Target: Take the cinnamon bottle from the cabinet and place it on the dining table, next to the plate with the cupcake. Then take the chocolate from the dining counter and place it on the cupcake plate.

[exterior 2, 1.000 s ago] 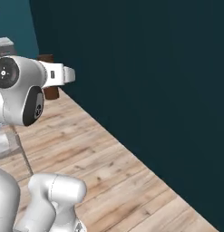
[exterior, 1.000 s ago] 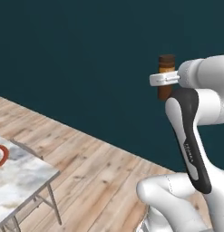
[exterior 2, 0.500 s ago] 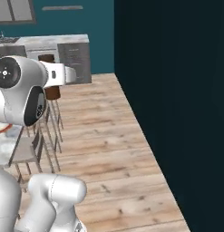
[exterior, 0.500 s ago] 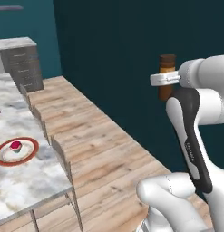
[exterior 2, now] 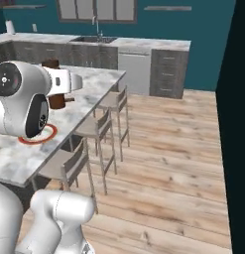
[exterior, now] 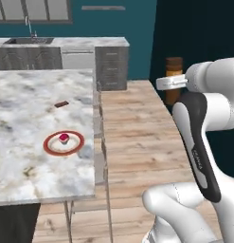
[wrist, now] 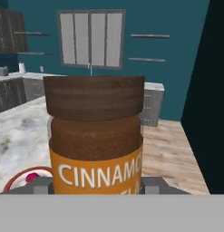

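The hand is clamped around the cinnamon bottle, held upright in the air off the counter's 3 o'clock edge. On the marble, the cupcake sits on its red-rimmed plate; the chocolate lies beyond it, toward 12 o'clock.

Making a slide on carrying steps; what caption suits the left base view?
Gripper carries the cinnamon bottle upright beside the marble table, where cupcake plate and chocolate wait.
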